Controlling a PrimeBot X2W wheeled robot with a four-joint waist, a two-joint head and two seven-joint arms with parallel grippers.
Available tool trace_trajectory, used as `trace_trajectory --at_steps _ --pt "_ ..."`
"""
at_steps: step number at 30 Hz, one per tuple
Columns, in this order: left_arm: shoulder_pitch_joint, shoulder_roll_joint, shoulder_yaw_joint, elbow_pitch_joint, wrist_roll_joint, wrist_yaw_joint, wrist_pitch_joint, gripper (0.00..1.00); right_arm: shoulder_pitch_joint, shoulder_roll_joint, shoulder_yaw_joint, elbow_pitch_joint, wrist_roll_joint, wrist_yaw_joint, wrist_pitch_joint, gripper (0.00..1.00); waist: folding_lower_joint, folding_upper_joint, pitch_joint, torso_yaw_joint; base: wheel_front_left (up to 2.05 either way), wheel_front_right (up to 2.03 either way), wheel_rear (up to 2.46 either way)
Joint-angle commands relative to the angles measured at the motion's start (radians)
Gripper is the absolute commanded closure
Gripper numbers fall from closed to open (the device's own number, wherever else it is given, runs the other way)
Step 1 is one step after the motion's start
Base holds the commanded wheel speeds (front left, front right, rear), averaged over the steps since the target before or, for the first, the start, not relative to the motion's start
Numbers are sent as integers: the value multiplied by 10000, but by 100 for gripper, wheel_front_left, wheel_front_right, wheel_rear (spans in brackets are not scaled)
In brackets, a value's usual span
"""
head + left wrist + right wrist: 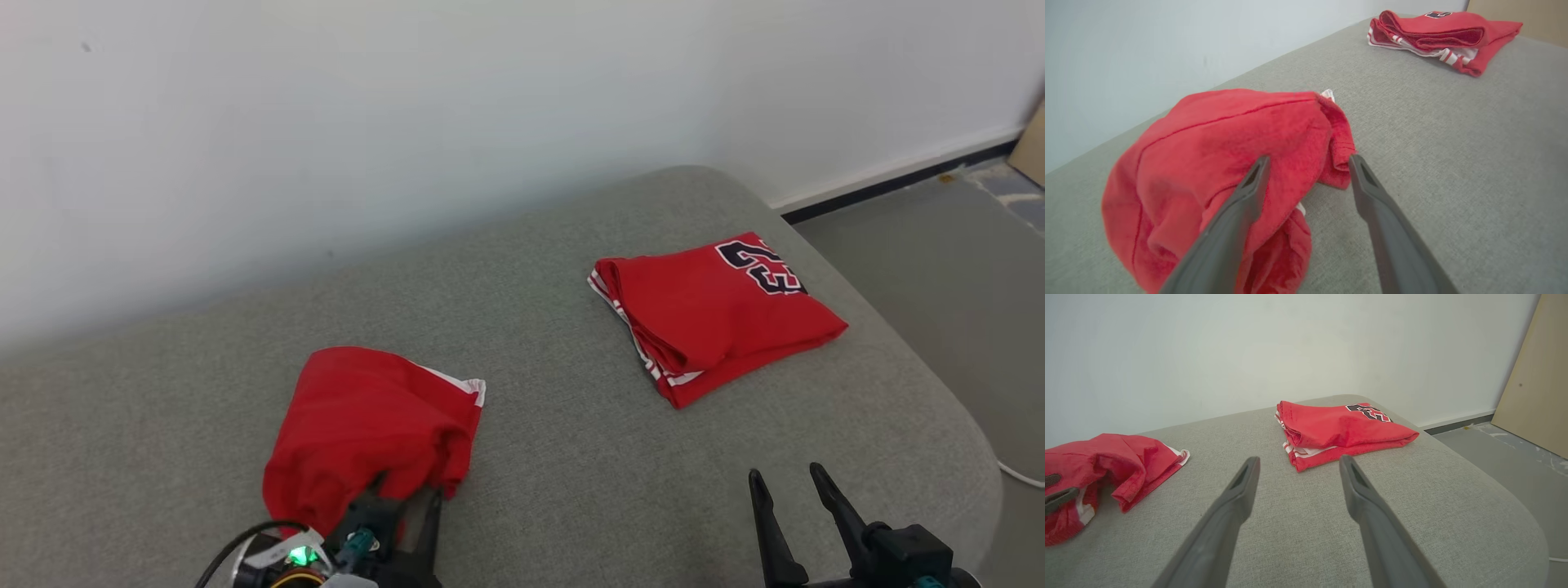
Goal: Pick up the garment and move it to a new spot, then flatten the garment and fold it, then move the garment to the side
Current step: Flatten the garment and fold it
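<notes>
- Grey woven fabric covered the padded seat (555, 457), a broad cushion with a rounded corner at the right, set against a plain white wall (408, 122).
- Past that corner lay a grey floor (939, 261), with a dark skirting strip (890, 186) along the foot of the wall and a pale wooden board (1535, 388) standing at the far right.
- A thin white cable (1024, 474) curved on the floor by the seat's right edge.
- The crumpled red garment (371, 416) sat bunched on the left part of the seat, near the front edge, with white trim showing at its right corner.
- The left jaws stood fairly wide at the garment's near edge. In the left wrist view one finger lay against the red cloth and the other was just beside a hanging fold, with loose cloth between the tips, not pinched.
- A green light (302, 557) glowed on the left wrist.
- A folded jersey (710, 314), also red, with a black-and-white number and striped white trim, lay flat toward the far right of the seat, well apart from the crumpled garment.
- The right jaws hovered wide and empty above bare fabric at the front right, pointing toward the folded jersey.
</notes>
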Motion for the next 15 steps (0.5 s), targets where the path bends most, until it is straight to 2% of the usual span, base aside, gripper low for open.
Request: trace_trajectory --at_steps 1,5,9,10,12,13,15 --pt "-190 26 30 204 65 161 63 0 -101 -25 22 -8 31 -26 -17 0 -1 -1 141 -186 0 0 0" --pt "-575 -18 231 809 137 777 -20 0 -102 -23 45 27 55 -26 -70 0 -1 -1 186 -223 0 0 0" --pt "-846 58 334 1352 122 1038 -113 0 -113 -16 80 53 50 -26 -60 0 -1 -1 189 -209 0 0 0" --pt "-907 74 366 1472 78 1027 -120 25 -122 -14 85 62 54 -26 -57 0 -1 -1 184 -201 0 0 0" --pt "-991 78 440 1659 -25 1027 -183 88 -129 -9 109 73 72 -26 -56 0 -1 -1 170 -175 0 0 0" --pt "-1001 90 483 1751 -86 994 -195 100 -129 -8 117 80 81 -26 -53 0 -1 -1 162 -158 0 0 0" --pt "-1075 65 571 1855 -254 934 -307 100 -118 -3 130 84 104 -26 -52 0 -1 -1 148 -104 0 0 0"
